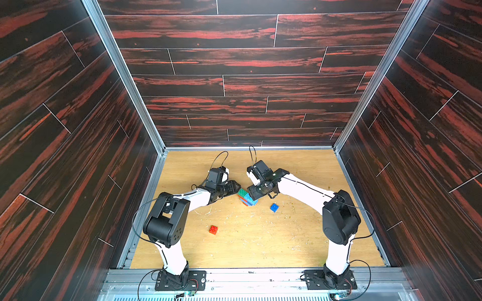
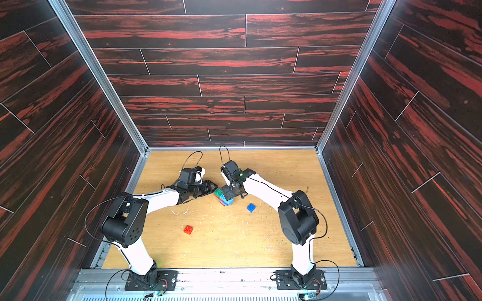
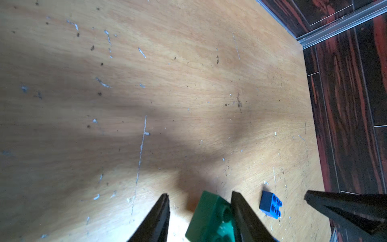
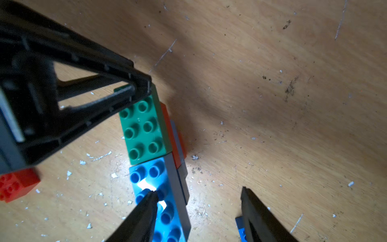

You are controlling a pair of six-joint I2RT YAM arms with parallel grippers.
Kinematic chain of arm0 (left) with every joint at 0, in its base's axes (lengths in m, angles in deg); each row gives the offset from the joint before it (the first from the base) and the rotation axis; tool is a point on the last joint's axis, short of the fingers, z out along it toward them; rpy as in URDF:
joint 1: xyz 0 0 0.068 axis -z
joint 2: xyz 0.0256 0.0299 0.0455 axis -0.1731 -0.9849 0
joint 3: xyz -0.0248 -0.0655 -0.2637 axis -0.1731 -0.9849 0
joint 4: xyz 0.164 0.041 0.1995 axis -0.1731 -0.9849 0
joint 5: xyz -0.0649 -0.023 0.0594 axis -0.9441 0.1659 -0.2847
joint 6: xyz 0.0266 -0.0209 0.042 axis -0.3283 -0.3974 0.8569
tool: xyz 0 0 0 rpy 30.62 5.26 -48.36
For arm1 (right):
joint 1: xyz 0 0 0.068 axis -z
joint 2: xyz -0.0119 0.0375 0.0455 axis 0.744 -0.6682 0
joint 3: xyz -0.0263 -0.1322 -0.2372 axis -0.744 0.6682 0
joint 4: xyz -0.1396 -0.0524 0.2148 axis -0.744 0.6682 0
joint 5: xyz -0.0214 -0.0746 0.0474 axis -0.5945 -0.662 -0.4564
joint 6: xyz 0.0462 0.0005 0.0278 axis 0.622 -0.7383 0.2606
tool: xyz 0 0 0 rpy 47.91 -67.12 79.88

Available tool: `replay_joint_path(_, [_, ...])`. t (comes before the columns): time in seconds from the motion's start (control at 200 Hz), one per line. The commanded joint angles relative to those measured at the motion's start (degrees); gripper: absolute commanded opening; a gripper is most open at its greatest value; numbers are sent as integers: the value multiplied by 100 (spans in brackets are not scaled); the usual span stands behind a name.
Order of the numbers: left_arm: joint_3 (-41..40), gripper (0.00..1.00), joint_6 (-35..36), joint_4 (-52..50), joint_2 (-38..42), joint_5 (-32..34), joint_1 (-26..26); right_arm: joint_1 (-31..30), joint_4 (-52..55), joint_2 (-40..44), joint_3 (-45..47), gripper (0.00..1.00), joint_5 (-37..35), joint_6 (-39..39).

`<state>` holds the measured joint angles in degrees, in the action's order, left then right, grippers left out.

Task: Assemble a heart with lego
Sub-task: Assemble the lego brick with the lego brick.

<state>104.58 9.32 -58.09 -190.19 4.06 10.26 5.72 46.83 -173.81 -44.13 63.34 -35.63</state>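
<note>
The heart (image 1: 247,199) (image 2: 223,199) is a stepped cluster of joined lego in mid-table, with a green brick (image 4: 144,127) and a light-blue brick (image 4: 146,174) on top of red and grey-looking layers. My left gripper (image 1: 238,185) (image 3: 200,193) is open around the end of the green brick (image 3: 209,218). That brick touches one finger, and a gap shows at the other. My right gripper (image 1: 251,194) (image 4: 199,190) is open. One fingertip rests over the light-blue studs, the other hangs over bare table beside the cluster.
A loose red brick (image 1: 213,229) (image 2: 188,229) (image 4: 16,184) lies toward the front left. Right of the cluster lies a loose dark-blue brick (image 1: 274,207) (image 2: 251,207) (image 3: 271,204). Dark panelled walls with metal rails enclose the wooden table (image 1: 260,247).
</note>
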Motion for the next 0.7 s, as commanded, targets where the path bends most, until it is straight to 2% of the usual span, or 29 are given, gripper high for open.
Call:
replay_joint_path(0.0, [19, 51, 165, -293, 242, 125, 68, -2, 148, -201, 23, 66, -63, 2])
replay_joint_path(0.18, [9, 51, 229, -464, 456, 239, 146, 7, 201, -281, 131, 66, -19, -59])
replay_joint_path(0.406, [-11, 51, 416, -745, 586, 387, 276, 9, 1, -71, 861, 66, -57, -25])
replay_joint_path(0.691, [58, 51, 444, -998, 301, 585, 315, 15, 172, -440, 581, 66, -177, 18])
